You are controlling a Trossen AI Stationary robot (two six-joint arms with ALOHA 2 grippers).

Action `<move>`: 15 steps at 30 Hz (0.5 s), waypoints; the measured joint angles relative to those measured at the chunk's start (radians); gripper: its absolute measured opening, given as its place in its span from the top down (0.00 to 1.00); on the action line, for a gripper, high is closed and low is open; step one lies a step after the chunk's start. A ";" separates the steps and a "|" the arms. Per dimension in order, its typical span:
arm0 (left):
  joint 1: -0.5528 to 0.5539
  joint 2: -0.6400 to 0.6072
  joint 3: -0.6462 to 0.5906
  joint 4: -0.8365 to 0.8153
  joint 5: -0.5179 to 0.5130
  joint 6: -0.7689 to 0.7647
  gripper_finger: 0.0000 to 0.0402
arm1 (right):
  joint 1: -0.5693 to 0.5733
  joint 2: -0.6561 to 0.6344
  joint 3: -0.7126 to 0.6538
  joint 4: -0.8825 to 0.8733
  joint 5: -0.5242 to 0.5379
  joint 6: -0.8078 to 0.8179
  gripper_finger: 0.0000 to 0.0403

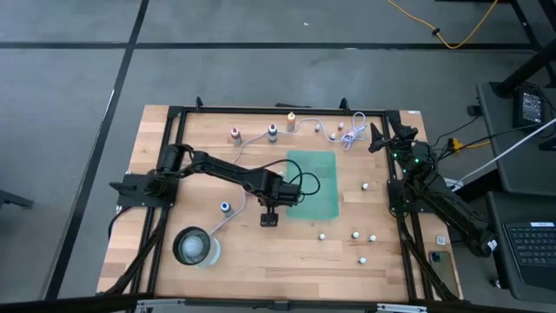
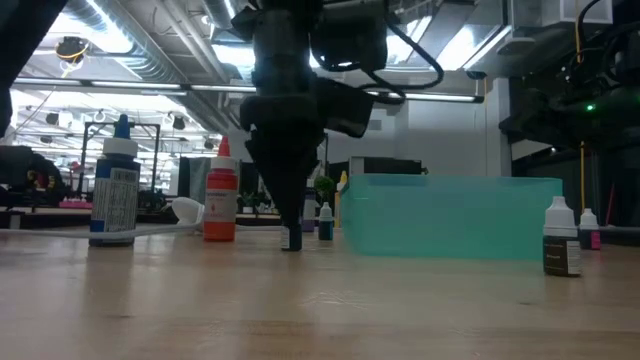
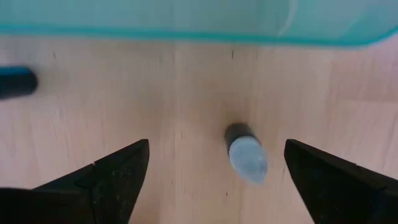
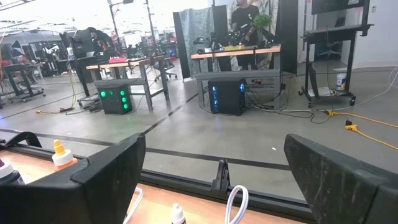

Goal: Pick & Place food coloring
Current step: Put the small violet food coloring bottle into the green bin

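A tiny food coloring bottle (image 3: 245,155) with a dark body and a white cap stands upright on the wooden table, just left of the green tray (image 1: 313,184). My left gripper (image 3: 217,180) points straight down over it, open, one finger on either side and both clear of it. In the low view the left gripper (image 2: 290,215) reaches almost to the table at the bottle (image 2: 291,238). Other food coloring bottles stand apart: a blue one (image 1: 225,207), a red one (image 1: 235,133) and a dark one (image 1: 272,132). My right gripper (image 4: 214,180) waits open at the far right.
A round lamp stands at the near left. A white cable (image 1: 313,122) winds along the far edge. Several small white-capped bottles (image 1: 355,235) dot the near right. In the low view a white-capped bottle (image 2: 560,240) stands before the tray (image 2: 450,215).
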 joint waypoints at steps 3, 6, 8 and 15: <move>0.000 0.003 0.000 -0.004 0.000 -0.007 0.18 | 0.000 0.000 0.000 0.000 0.000 0.000 0.05; 0.000 0.003 0.000 0.003 0.000 -0.008 0.27 | 0.000 0.000 0.000 0.000 0.000 0.000 0.05; 0.000 0.003 0.000 0.003 -0.001 -0.008 0.32 | 0.000 0.000 0.000 0.000 0.000 0.000 0.05; 0.000 0.003 0.000 -0.002 0.000 -0.028 0.48 | 0.000 0.000 0.000 0.000 0.000 0.000 0.05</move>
